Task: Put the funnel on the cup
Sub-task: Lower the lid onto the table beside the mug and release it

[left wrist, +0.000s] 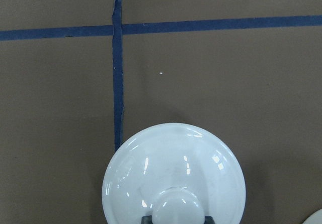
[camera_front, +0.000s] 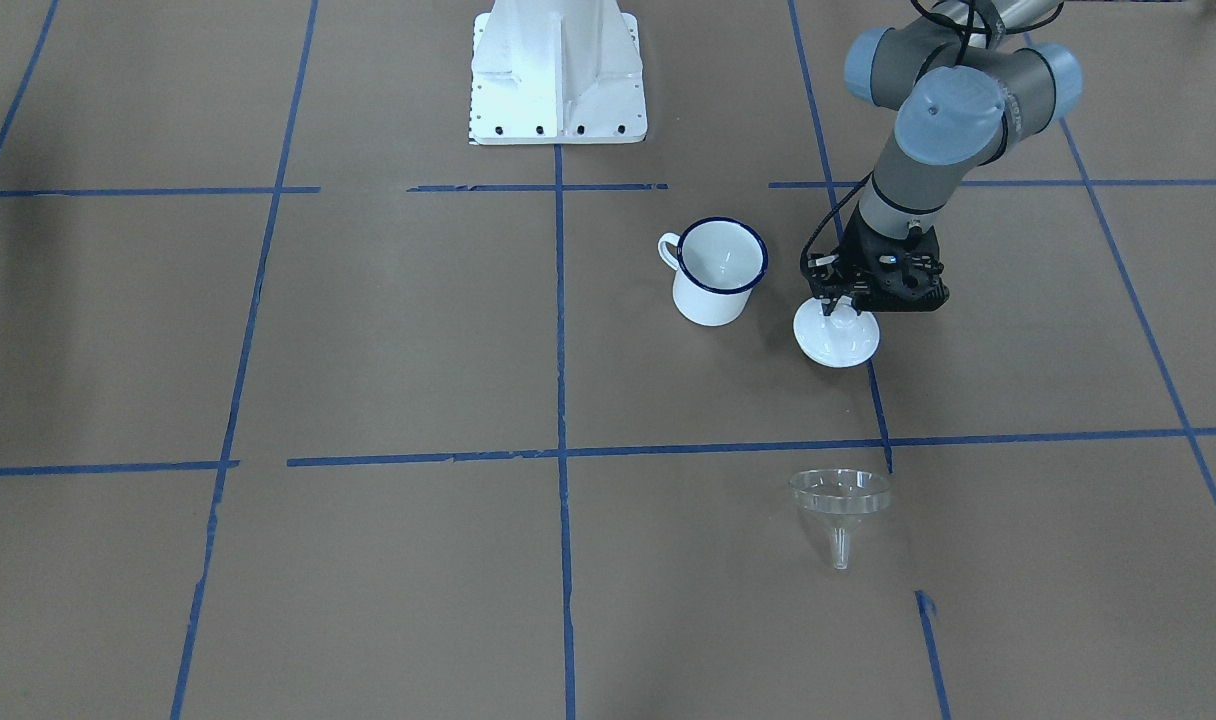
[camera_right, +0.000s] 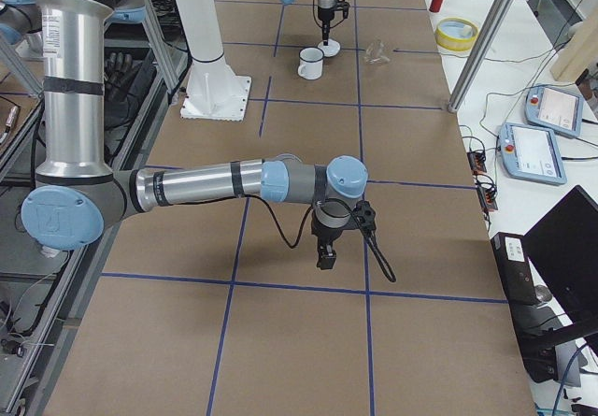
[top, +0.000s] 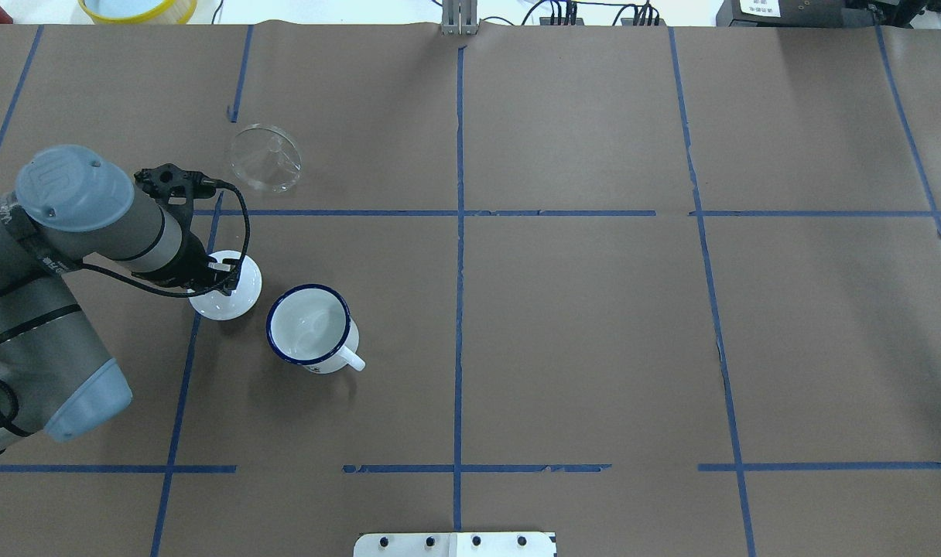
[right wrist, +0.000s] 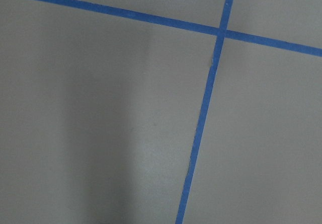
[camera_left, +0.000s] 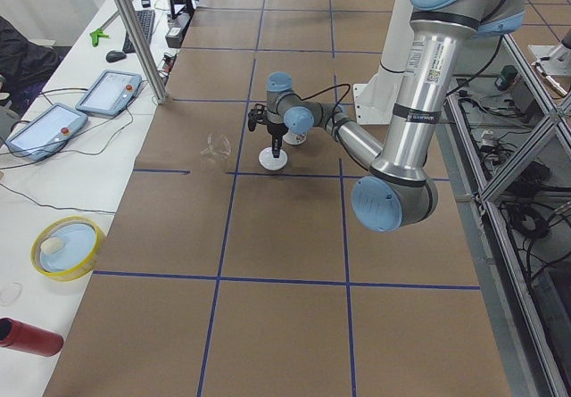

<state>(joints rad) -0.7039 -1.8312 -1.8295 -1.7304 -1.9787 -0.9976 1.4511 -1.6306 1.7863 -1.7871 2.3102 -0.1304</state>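
Observation:
The clear funnel [camera_front: 840,495] lies on its side on the brown table, apart from everything, beyond the blue tape line; it also shows in the overhead view [top: 265,157]. The white cup [camera_front: 718,272] with a dark blue rim stands upright and uncovered [top: 312,329]. A round white knobbed lid [camera_front: 836,342] is held above the table beside the cup. My left gripper [camera_front: 836,305] points straight down over the lid, its fingers closed around the knob [left wrist: 177,206]. My right gripper [camera_right: 324,259] hangs low over bare table far from these things; I cannot tell whether it is open.
The white robot base [camera_front: 558,80] stands at the table's robot-side edge. A yellow bowl [camera_left: 67,247], a red bottle [camera_left: 31,336] and tablets [camera_left: 109,91] lie on the side bench off the brown surface.

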